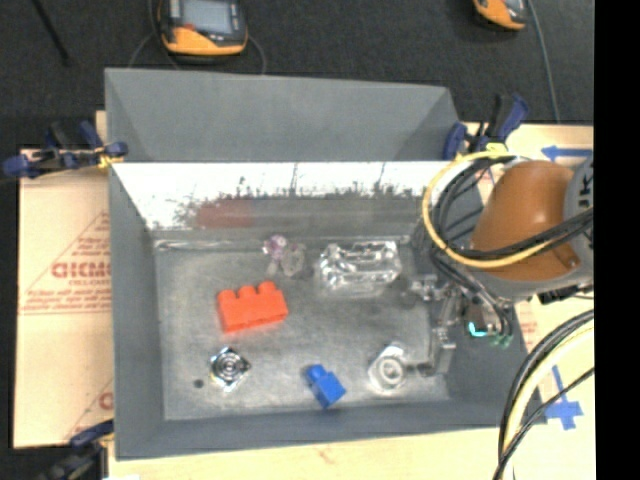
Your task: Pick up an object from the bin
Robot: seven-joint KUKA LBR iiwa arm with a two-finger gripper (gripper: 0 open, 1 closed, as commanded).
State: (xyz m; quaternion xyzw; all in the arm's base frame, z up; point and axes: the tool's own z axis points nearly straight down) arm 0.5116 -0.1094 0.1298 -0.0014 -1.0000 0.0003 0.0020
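Arm (520,238): cut off at right, hides bin (135,298) right wall. Clear obj. (358,266), far ctr: kind unclear.

We watched through the one camera, set above the grey metal bin (280,118) and looking down into it from somewhat to one side. The far wall's inner face spread broad before us, while the near wall showed as a thin band. We stood far enough off that the whole bin fitted the frame, with dark floor (340,18) beyond its far rim. The robot arm (525,218), under its orange cover, entered from our right edge.
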